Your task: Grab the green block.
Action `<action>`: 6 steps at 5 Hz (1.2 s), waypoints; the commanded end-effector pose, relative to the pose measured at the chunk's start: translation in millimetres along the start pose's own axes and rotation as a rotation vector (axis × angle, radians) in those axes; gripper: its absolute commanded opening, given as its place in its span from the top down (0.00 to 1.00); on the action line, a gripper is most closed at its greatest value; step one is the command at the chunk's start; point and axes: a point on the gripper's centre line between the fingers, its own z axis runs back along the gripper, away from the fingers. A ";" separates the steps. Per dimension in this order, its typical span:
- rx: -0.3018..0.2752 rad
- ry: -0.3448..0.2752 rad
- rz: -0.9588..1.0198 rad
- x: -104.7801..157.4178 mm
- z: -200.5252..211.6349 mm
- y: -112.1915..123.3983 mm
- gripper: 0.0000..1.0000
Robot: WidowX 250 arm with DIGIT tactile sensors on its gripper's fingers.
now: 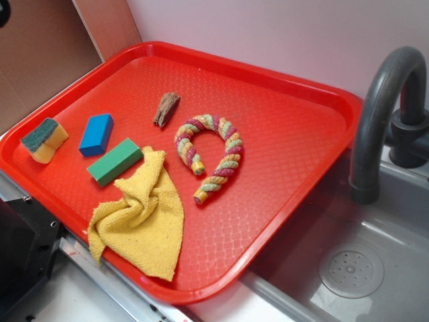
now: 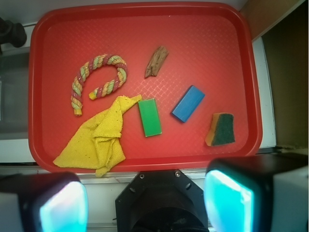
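Brick-shaped and matte, the green block (image 2: 150,117) looks light, rigid and grippy; pinching across its long sides seems best. It lies flat on the red tray (image 2: 217,19), touching the yellow cloth (image 2: 99,137). The gripper (image 2: 145,203) hangs high above, fingers spread wide, holding nothing.

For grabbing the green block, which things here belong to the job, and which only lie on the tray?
Belongs to the job:
green block
gripper, open, above the tray's near edge

Only lying about:
blue block
sponge
yellow cloth
rope
wood piece
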 end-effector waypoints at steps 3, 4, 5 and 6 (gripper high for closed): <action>0.049 -0.078 -0.036 23.1 -41.4 4.2 0.00; 0.051 -0.043 -0.104 30.0 -64.4 7.5 0.00; 0.099 -0.012 -0.113 31.4 -87.5 7.7 0.00; 0.113 0.020 -0.106 35.7 -113.0 12.7 0.00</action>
